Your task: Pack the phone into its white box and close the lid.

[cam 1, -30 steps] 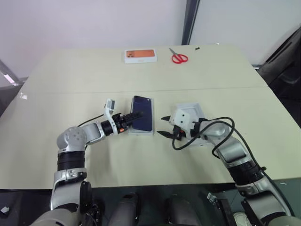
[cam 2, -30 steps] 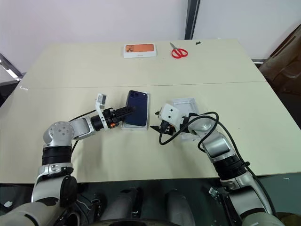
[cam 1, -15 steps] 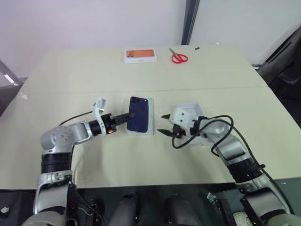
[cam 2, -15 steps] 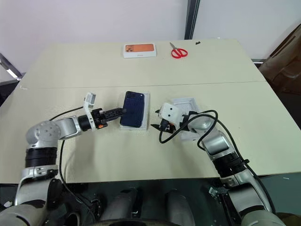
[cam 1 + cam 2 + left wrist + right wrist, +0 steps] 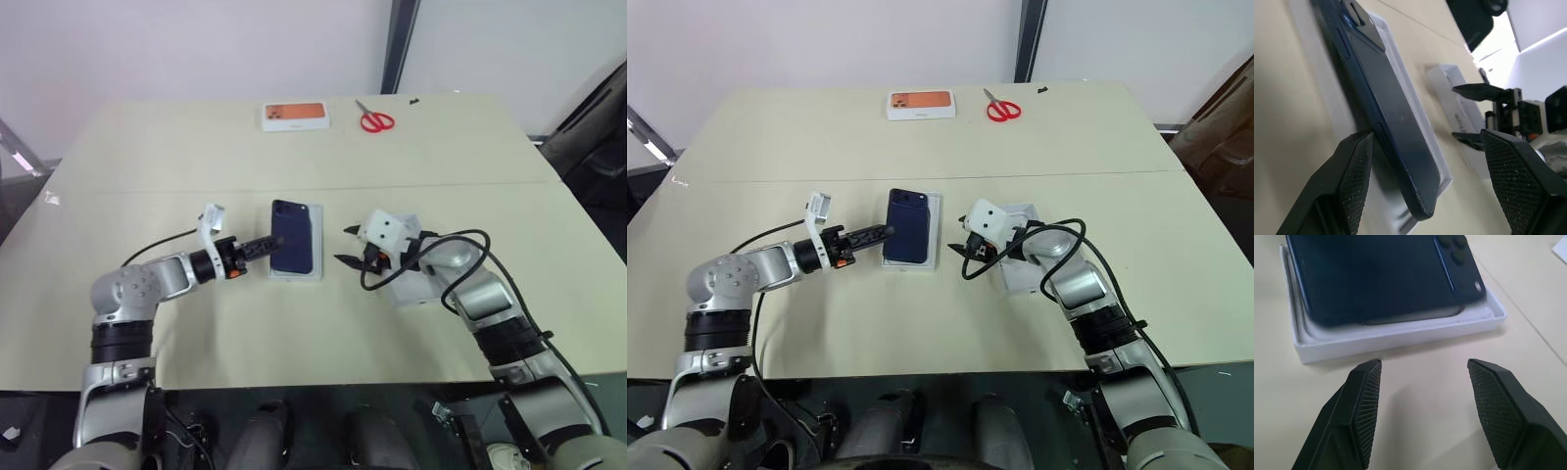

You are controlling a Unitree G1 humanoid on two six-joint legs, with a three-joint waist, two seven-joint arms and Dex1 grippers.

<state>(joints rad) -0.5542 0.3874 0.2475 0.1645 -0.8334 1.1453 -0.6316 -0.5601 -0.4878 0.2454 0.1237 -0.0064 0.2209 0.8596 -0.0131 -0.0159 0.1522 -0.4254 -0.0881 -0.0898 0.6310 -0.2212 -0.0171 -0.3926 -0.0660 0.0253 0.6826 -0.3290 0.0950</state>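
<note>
Phone [image 5: 296, 249] lying back-up in the white box [image 5: 295, 274] mid-surface [image 5: 323, 323], left gripper [image 5: 266, 246] jaws wide at its nine o'clock, right gripper [image 5: 346, 247] jaws wide at three, lid [image 5: 419, 290] under that arm

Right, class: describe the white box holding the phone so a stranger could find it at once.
On the beige table, look near the middle, between the two tools. The white box is the shallow tray with the dark blue phone lying in it, unlike the orange-faced box at the far edge.
</note>
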